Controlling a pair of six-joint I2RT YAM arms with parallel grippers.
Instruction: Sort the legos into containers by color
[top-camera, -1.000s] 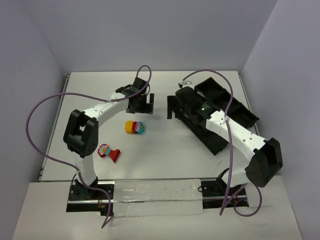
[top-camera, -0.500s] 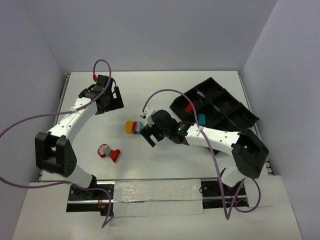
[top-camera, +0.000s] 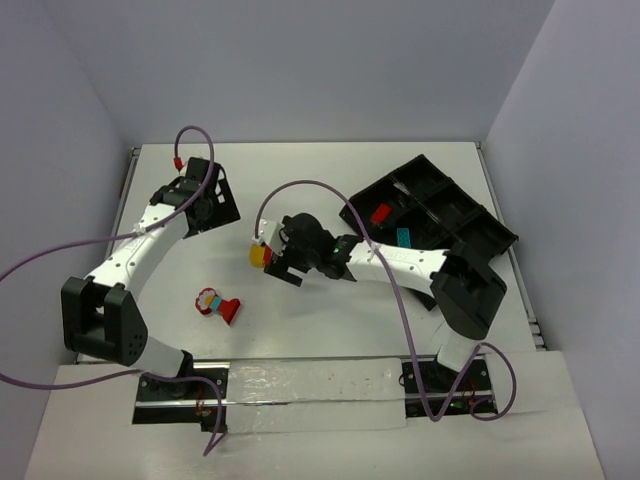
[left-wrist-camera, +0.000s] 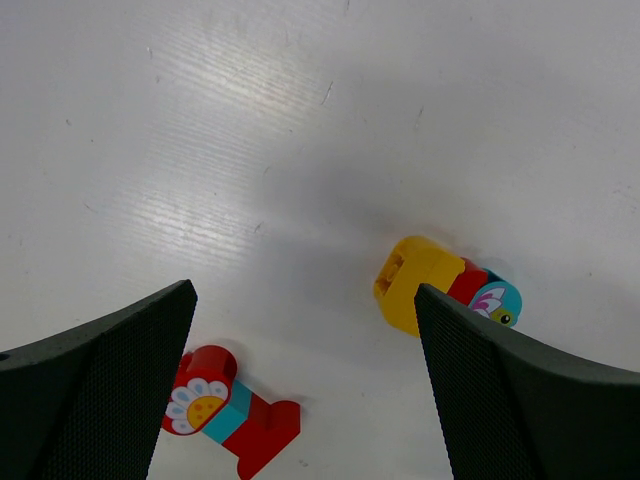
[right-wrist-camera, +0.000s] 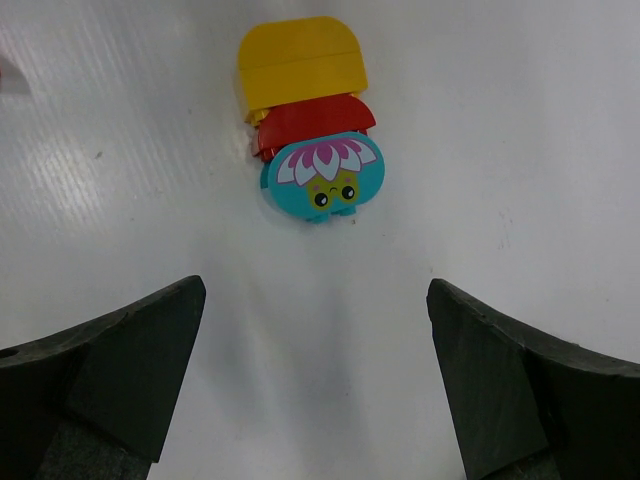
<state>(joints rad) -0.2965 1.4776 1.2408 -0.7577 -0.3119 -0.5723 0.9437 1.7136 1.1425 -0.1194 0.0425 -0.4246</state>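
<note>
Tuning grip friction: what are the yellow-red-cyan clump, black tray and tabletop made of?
Clump: smooth moulded plastic, slight sheen, printed face on the cyan brick.
Black tray: probably plastic, dull highlights on its walls.
Tabletop: white, finely ribbed, scuffed; plastic sheet or laminate, unclear.

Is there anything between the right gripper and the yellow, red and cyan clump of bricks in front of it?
Nothing visible stands in the way. In the right wrist view, only bare table lies between the open right gripper and the clump.
</note>
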